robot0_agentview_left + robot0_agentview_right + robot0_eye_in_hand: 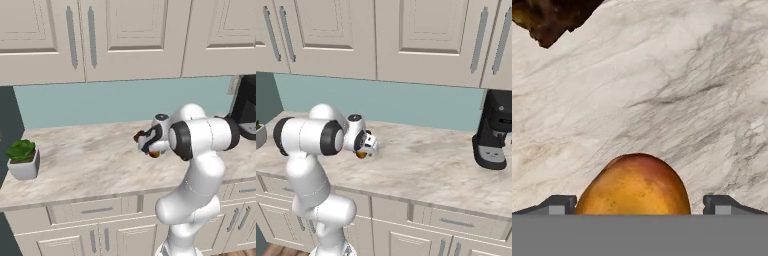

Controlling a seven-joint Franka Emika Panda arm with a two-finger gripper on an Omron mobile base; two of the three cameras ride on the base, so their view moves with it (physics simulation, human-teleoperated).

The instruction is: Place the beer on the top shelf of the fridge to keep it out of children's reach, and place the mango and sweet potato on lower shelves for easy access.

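Across the top of both base views runs a row of beige panelled cupboards [130, 35], each door with one long grey handle. Below them, a pale blue wall strip [120, 102] fills the middle band. Under this strip lies one marble counter [85, 160], crossing the middle of each base view, and along the bottom edge are drawers and lower cupboard doors [90, 220].

One white arm [200, 145] rises from the lower right of the left base view and bends toward the centre of the frame. One black coffee machine [496, 130] stands on the counter at the right edge of the right base view. One small plant in a white pot [22, 160] stands at the left edge of the left base view.

The gripper [640, 205] hangs over the counter in the centre of the base views. Its two dark fingertips [557, 205] appear at the bottom of the hand view, spread wide apart, one on each side of the mango [634, 185]. The jaws are released and do not touch the fruit; I cannot tell how high they are above it. One mango is there, orange-yellow, at the bottom centre of the hand view, lying on the marble. One sweet potato [552, 17], dark brown, lies in the upper left corner of the hand view, well apart from the mango.
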